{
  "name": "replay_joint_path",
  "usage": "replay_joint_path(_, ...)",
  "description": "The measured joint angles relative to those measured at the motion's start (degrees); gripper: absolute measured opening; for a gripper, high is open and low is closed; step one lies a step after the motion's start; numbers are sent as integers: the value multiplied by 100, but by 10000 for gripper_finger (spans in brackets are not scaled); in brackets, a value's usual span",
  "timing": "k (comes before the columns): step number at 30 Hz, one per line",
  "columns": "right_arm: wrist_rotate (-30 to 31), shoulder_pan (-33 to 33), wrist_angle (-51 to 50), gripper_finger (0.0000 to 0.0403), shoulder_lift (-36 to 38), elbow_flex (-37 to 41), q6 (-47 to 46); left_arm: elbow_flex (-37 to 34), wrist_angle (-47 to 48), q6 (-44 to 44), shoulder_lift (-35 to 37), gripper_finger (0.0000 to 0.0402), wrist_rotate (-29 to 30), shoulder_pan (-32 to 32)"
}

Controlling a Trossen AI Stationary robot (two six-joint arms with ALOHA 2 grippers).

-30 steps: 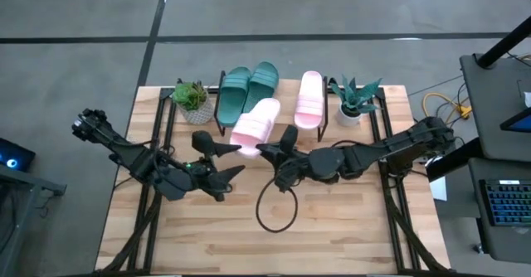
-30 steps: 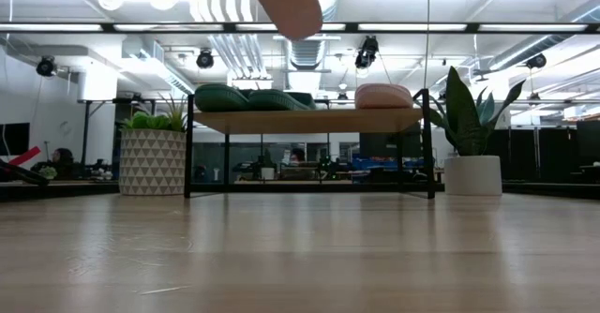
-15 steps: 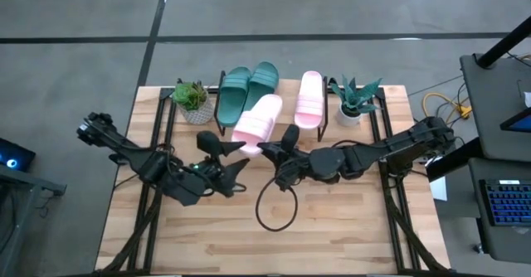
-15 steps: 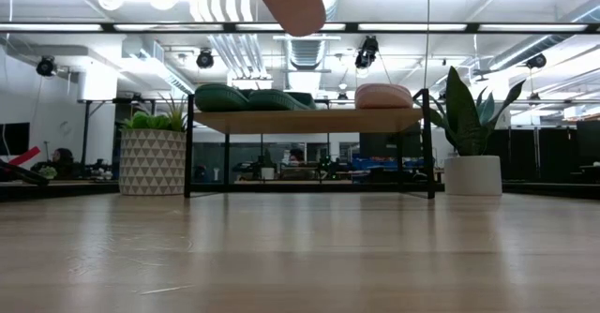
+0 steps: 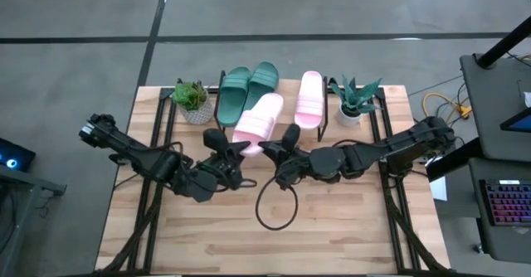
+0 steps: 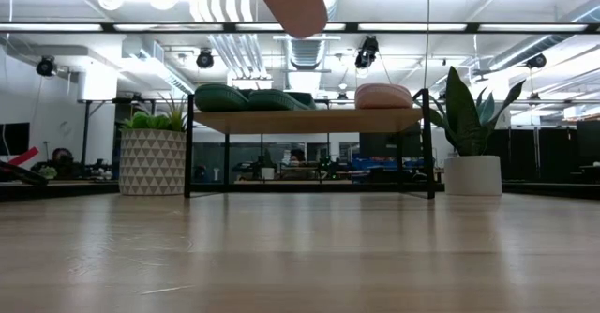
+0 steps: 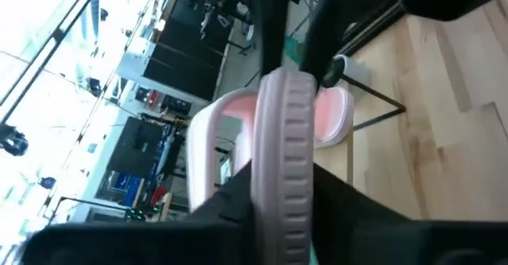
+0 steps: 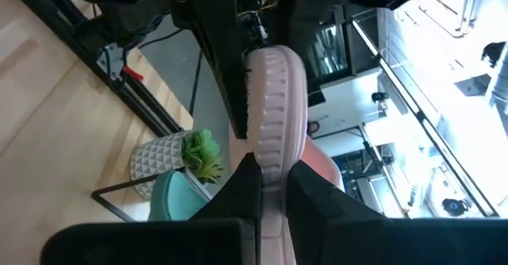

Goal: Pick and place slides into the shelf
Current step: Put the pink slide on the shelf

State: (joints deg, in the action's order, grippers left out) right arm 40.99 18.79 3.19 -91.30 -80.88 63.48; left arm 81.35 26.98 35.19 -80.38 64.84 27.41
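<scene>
While both arms met near the middle of the bench, they had one pale pink slide pinched between them, held up in the air just in front of the shelf and tilted toward its front edge. The right gripper was clamped on the heel end of that slide; its wrist view showed the ribbed edge squeezed right between its two fingers. The left gripper had its jaws closed down on the same slide from the other side, sole edge running between them in its wrist view. Over on the shelf along the back edge of the bench, two dark teal-green slides sat side by side at the left end and the other pink slide lay toward the right end. Two potted plants, one left of the shelf and one right of it, flanked it near the back corners.
</scene>
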Motion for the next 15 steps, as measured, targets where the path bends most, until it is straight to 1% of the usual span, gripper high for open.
replay_joint_path(2,49,6,-5,24,17,0,27,1,-210,311,-83,25,42,-32)
replay_joint_path(3,115,7,-14,24,29,0,30,-1,-340,428,-117,17,82,-36)
replay_joint_path(7,234,11,-43,27,64,8,-196,23,-596,768,-247,16,147,-100)
replay_joint_path(10,336,9,-276,63,164,-18,-531,-1,-733,893,-230,16,16,-180)
replay_joint_path(13,347,10,-657,109,385,-28,-1115,-15,-762,877,-173,15,-142,-284)
replay_joint_path(15,345,35,-922,133,595,-28,-1490,-23,-802,901,-142,15,-119,-349)
